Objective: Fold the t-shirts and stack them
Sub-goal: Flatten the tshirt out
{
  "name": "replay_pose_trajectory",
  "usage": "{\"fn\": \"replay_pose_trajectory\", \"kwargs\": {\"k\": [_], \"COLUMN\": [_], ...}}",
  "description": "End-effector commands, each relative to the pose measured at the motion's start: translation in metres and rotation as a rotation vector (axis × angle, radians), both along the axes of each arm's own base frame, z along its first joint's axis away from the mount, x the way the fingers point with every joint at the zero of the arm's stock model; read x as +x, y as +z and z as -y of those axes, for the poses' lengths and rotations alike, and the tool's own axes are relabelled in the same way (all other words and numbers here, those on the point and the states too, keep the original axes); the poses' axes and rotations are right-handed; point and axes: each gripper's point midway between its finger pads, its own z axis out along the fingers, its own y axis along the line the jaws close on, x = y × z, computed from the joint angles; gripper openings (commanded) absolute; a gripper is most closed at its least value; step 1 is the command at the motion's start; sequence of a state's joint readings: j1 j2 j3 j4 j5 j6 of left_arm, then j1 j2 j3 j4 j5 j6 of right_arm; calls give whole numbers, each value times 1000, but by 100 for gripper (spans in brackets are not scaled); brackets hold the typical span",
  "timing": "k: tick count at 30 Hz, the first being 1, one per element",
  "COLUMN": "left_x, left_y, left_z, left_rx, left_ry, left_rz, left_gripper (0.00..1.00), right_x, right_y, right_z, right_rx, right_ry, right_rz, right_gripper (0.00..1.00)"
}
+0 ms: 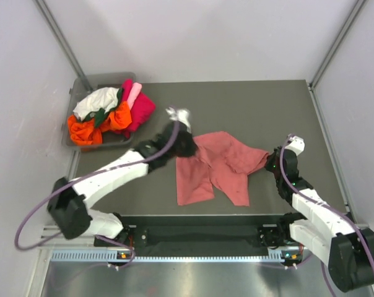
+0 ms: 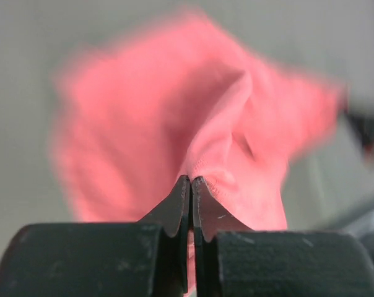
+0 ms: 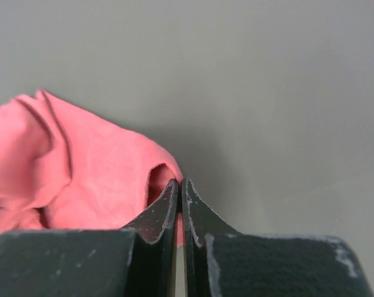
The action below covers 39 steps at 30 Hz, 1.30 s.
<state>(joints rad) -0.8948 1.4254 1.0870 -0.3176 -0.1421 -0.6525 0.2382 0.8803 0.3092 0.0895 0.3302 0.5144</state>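
Observation:
The salmon-pink t-shirt [image 1: 218,167] lies crumpled across the middle of the grey table [image 1: 255,105]. My left gripper [image 1: 186,145] is shut on the shirt's upper left edge; in the left wrist view the jaws [image 2: 191,179] pinch a fold of the pink cloth [image 2: 174,124], which is blurred. My right gripper [image 1: 270,162] is shut on the shirt's right corner, low by the table; the right wrist view shows the closed jaws [image 3: 179,182] clamping the cloth's edge [image 3: 82,179]. More t-shirts, orange [image 1: 91,130], magenta [image 1: 140,108], light pink, white [image 1: 97,102] and dark green, are heaped in a bin.
The grey bin [image 1: 82,83] of shirts sits at the table's far left corner. White walls and metal frame posts surround the table. The arm bases and a rail run along the near edge [image 1: 199,235].

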Motion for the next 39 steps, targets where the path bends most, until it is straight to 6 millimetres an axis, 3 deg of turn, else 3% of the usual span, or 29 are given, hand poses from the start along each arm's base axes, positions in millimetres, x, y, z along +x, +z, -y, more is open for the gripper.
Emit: {"fn": "replay_pose_trajectory", "kwargs": {"k": [1,2,3,4,5,6,7,8,9,10,11,12,13,15,16,17,19,20,22,23,25,26,28,29,32,36,39], "left_x": [29,37,49,57,67,69,71,77,77,78,81,80,77,73,66,61,46,35,16,-1,-16,-38,-62,-68,-83,-70,-34], "left_y": [46,67,69,84,97,112,111,131,136,159,167,178,202,227,255,269,305,317,339,350,356,371,377,379,386,387,371], "left_z": [-70,-92,-129,-149,-181,-193,-207,-225,-234,-241,-249,-252,-258,-265,-268,-272,-280,-286,-291,-295,-291,-293,-294,-294,-298,-294,-284], "left_rx": [-19,-28,5,9,4,-4,7,-6,13,7,17,28,26,38,20,17,-6,-14,-48,-74,-119,-169,-227,-242,-278,-284,-256], "left_ry": [130,190,293,349,439,461,489,541,552,576,596,593,610,621,626,639,653,672,686,689,658,645,632,629,636,637,633], "left_rz": [72,111,101,133,156,171,166,197,197,240,250,274,316,367,420,450,536,566,623,660,691,756,796,811,841,826,752], "left_gripper": [0,0,0,0,0,0,0,0,0,0,0,0,0,0,0,0,0,0,0,0,0,0,0,0,0,0,0], "right_x": [22,31,35,35,49,48,53,65,68,68,75,74,70,61,53,46,21,1,-21,-45,-69,-81,-118,-139,-172,-175,-146], "right_y": [28,42,39,38,63,58,67,96,107,114,148,166,177,233,244,275,307,335,353,370,384,390,407,416,434,447,444], "right_z": [-4,-3,-4,-8,-5,-8,-8,-4,-5,-8,-6,-7,-5,0,5,9,18,21,24,26,29,31,39,42,47,53,55], "right_rx": [47,57,61,72,84,96,104,112,117,123,113,104,93,56,39,14,-8,-9,1,18,31,38,44,45,43,27,4], "right_ry": [9,8,17,39,35,54,60,57,67,91,103,114,116,118,102,97,59,49,39,31,16,6,-25,-33,-50,-81,-99], "right_rz": [53,63,30,-10,31,-21,-20,30,38,27,85,115,118,230,240,302,364,439,505,578,650,682,782,838,934,956,881], "right_gripper": [0,0,0,0,0,0,0,0,0,0,0,0,0,0,0,0,0,0,0,0,0,0,0,0,0,0,0]}}
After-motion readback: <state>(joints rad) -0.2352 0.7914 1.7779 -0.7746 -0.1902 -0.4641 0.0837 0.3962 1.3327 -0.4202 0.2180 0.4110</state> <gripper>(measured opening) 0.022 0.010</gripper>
